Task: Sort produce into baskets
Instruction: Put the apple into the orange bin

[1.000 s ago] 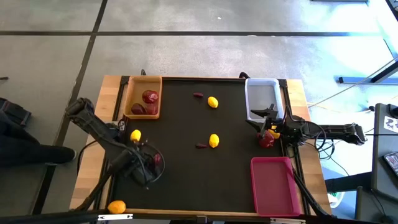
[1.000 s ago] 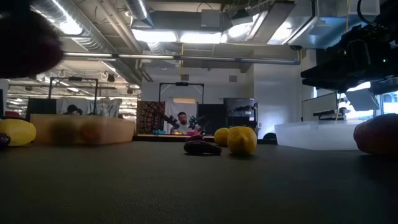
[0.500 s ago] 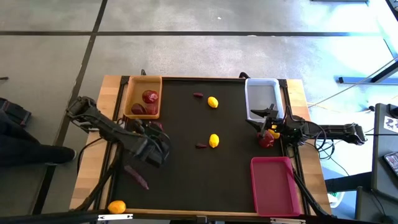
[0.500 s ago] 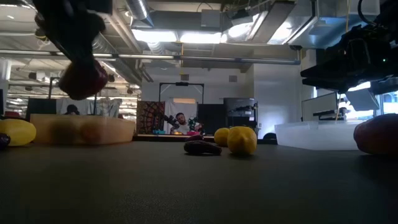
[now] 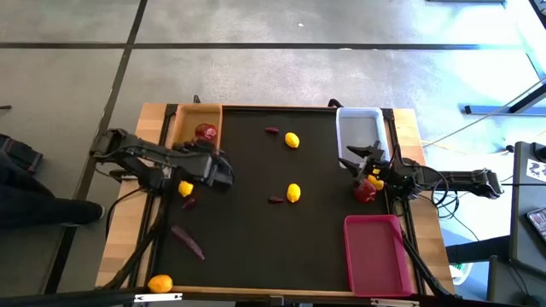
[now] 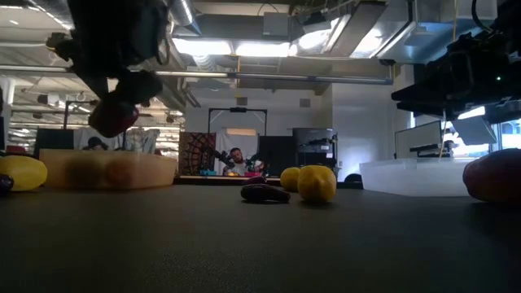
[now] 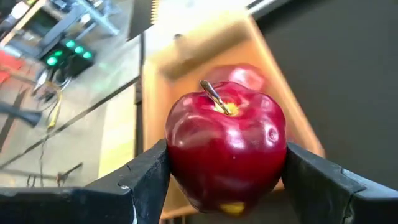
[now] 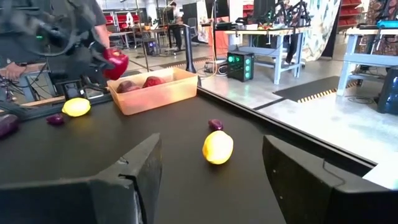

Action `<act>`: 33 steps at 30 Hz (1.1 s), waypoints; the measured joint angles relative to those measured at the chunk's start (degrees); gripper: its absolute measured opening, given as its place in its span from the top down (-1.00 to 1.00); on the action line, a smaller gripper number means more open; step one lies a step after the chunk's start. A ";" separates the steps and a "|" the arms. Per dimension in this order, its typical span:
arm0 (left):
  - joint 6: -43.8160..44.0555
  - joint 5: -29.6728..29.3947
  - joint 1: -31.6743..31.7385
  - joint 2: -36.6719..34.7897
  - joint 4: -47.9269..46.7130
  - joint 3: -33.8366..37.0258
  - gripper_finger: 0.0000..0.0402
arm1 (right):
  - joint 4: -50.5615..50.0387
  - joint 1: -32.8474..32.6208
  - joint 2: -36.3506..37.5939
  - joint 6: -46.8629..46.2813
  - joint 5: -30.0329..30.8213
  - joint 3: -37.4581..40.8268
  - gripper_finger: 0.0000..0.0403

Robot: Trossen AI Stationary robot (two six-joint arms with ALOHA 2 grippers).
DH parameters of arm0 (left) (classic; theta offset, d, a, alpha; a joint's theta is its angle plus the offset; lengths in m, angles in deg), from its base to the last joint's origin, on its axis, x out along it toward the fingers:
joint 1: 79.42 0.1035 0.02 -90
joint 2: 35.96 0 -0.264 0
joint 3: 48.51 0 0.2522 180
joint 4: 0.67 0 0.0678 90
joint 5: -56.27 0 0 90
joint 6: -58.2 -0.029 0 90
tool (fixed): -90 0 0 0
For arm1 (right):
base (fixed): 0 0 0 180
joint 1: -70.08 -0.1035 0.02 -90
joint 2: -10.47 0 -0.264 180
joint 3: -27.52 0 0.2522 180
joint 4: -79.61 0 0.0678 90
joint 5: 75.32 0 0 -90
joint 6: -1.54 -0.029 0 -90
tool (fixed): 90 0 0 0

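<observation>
**Apple nearing the orange basket, most produce still loose**

At upper left, the left gripper [image 5: 220, 173] is gripping a red apple [image 7: 225, 149] beside the orange basket [image 5: 181, 145], which is holding red fruit. Lemons [image 5: 293, 193] and purple pieces [image 5: 188, 241] are lying across the desk [image 5: 256, 247]. At right, the right gripper [image 5: 362, 170] is hovering with fingers open; white basket [image 5: 360, 128] and pink basket [image 5: 375, 256] are sitting empty.
</observation>
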 joint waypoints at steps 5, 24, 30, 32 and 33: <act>-1.00 -1.94 9.02 -2.20 0.96 2.51 -0.31 | -0.20 0.00 0.01 0.00 -0.02 0.00 -0.19; -25.23 -2.39 26.94 -2.56 27.55 13.08 -0.37 | -1.56 0.00 0.00 -0.64 -0.07 -0.07 -0.19; -26.21 -1.72 26.82 -2.56 28.91 13.72 -0.48 | -1.64 0.00 0.01 -0.74 -0.07 -0.07 -0.19; -27.71 -1.66 26.80 -2.56 29.92 13.72 -0.51 | -1.66 0.00 0.02 -0.74 -0.07 -0.07 -0.19; -28.14 -1.49 26.96 -2.56 30.20 13.72 -0.51 | -1.68 0.00 0.00 -0.74 -0.07 -0.07 -0.19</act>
